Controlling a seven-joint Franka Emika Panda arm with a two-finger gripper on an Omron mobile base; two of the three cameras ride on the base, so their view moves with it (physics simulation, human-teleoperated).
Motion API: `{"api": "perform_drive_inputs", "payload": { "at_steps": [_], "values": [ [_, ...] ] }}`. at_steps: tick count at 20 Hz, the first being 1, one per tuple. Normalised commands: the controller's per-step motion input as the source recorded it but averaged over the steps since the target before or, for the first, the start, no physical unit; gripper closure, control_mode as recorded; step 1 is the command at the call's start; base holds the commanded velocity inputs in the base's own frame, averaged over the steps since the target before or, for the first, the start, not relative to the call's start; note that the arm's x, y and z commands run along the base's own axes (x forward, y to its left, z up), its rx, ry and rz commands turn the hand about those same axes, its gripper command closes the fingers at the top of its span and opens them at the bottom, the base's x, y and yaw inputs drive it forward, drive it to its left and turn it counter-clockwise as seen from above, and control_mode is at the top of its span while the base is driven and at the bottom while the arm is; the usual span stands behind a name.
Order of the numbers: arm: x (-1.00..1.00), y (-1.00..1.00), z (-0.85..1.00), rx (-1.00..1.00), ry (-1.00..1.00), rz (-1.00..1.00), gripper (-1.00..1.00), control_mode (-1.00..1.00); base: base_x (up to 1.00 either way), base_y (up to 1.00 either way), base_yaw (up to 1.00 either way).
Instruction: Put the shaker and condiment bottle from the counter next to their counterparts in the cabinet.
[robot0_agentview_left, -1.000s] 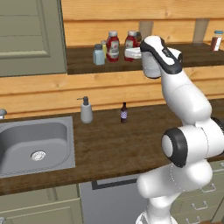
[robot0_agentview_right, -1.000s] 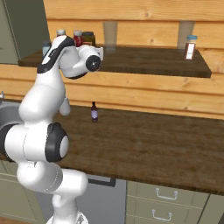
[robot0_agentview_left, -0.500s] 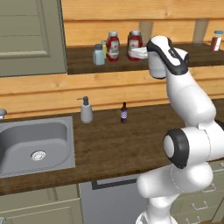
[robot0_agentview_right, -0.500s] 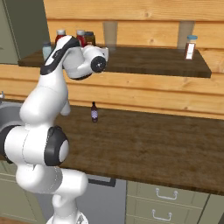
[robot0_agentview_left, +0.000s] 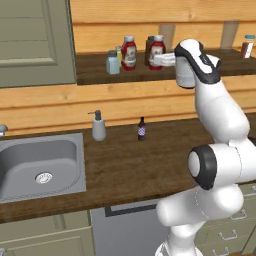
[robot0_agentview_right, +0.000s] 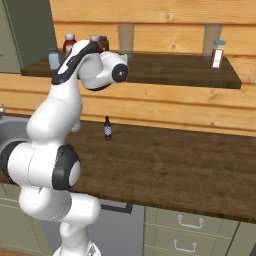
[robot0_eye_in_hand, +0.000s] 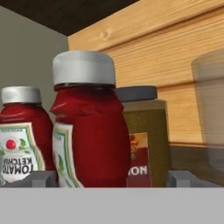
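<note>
The condiment bottle (robot0_agentview_left: 158, 50), red with a white cap, stands upright on the cabinet's dark shelf (robot0_agentview_left: 95, 75). My gripper (robot0_agentview_left: 156, 60) is open just in front of it. In the hand view the bottle (robot0_eye_in_hand: 89, 131) stands free beyond my gripper (robot0_eye_in_hand: 111, 178), between its spread fingertips (robot0_eye_in_hand: 39, 178). Its red counterpart (robot0_agentview_left: 129, 51) stands further left (robot0_eye_in_hand: 19, 135). The pale-blue shaker (robot0_agentview_left: 113, 62) sits at the left of the row, beside a yellow-green shaker (robot0_agentview_left: 119, 52). A dark brown jar (robot0_eye_in_hand: 142, 135) is behind the condiment bottle.
On the counter (robot0_agentview_left: 125, 170) stand a soap dispenser (robot0_agentview_left: 98, 127) and a tiny purple-labelled bottle (robot0_agentview_left: 141, 130), with the steel sink (robot0_agentview_left: 37, 170) at the left. A blue-lidded reddish shaker (robot0_agentview_left: 247, 47) sits at the shelf's far right. The grey-green door (robot0_agentview_left: 30, 40) hangs left.
My gripper has opened and let go of the condiment bottle, which stays upright on the shelf. The hand has drawn back a little to the right.
</note>
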Motion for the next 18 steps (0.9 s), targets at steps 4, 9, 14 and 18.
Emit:
{"api": "perform_drive_inputs", "payload": {
  "at_steps": [4, 9, 14, 18],
  "values": [
    [-0.21, -0.27, 0.17, 0.1, 0.0, 0.06, -1.0, -1.0, 0.0, 0.0, 0.0],
    [-0.78, -0.51, 0.13, 0.13, -0.02, 0.01, -1.0, -1.0, 0.0, 0.0, 0.0],
    [-0.89, -0.47, 0.19, 0.13, -0.12, 0.0, -1.0, -1.0, 0.0, 0.0, 0.0],
    [-1.0, -0.63, 0.48, 0.14, -0.02, 0.0, -1.0, -1.0, 0.0, 0.0, 0.0]
  ]
}}
